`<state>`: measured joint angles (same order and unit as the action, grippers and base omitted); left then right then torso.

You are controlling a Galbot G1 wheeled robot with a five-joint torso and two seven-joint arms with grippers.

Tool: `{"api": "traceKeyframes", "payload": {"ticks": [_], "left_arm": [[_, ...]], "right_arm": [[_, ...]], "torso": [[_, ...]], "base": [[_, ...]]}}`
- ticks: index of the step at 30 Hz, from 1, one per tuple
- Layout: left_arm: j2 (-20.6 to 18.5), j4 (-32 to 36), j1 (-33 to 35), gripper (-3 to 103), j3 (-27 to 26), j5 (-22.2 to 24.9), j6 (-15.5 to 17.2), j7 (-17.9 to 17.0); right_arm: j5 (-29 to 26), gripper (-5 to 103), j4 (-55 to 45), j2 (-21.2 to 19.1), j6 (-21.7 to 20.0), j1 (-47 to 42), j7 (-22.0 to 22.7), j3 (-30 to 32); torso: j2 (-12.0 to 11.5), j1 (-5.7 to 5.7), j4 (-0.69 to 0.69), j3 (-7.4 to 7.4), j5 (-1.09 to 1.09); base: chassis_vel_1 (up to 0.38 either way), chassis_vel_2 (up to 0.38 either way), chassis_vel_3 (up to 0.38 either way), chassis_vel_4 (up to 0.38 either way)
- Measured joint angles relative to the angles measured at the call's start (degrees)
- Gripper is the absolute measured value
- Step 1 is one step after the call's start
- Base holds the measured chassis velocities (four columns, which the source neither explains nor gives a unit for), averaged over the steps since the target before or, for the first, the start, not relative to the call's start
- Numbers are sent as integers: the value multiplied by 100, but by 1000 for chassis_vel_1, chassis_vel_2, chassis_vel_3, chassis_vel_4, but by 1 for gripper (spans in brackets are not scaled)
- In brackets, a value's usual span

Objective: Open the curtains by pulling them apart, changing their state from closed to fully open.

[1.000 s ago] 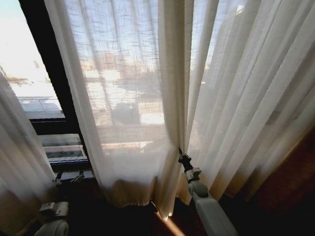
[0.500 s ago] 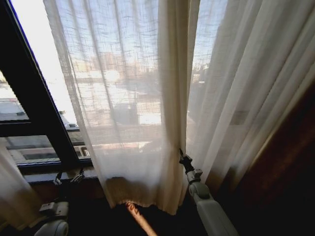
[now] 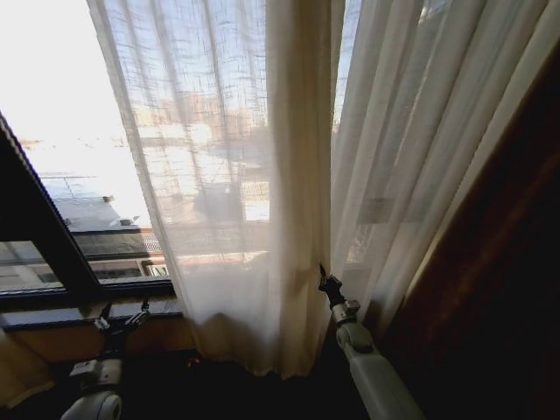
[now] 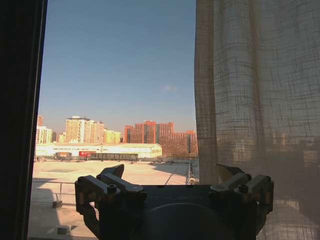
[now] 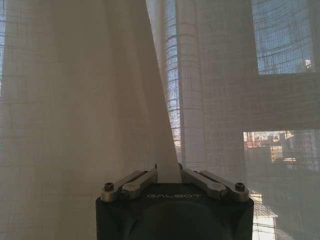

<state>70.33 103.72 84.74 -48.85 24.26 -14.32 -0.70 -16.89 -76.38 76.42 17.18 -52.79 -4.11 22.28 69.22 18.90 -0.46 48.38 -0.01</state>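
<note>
One fold of the curtains (image 3: 236, 175) is pinched by the right gripper (image 3: 322, 278).
"GALBOT" is read on its housing; the left gripper (image 3: 121, 313), jaws spread, is held low by the window.

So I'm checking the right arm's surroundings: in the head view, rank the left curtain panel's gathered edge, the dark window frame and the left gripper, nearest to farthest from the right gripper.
1. Left curtain panel's gathered edge: pinched in the right gripper, jaws shut on it.
2. Left gripper: low on the left, before the sill.
3. Dark window frame: far left.
</note>
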Motion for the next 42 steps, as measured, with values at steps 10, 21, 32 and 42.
{"api": "traceKeyframes", "payload": {"ticks": [10,21,32,42], "left_arm": [[0,0,0,100,0,0,0,0],[1,1,0,100,1,0,0,4],[-2,0,0,100,-3,0,0,-2],[0,0,0,100,-1,0,0,-1]], "right_arm": [[-13,0,2,2,38,-21,-3,-18],[57,0,1,34,338,-76,-28,-37],[83,0,16,48,299,70,-36,-89],[217,0,124,44,268,209,306,-59]], "torso": [[1,-2,0,-1,-1],[0,-2,-3,0,4],[0,-1,1,0,0],[0,-1,0,0,0]], "base": [[-349,-369,348,361],[-175,-184,199,179],[19,28,-13,-17],[0,0,0,0]]}}
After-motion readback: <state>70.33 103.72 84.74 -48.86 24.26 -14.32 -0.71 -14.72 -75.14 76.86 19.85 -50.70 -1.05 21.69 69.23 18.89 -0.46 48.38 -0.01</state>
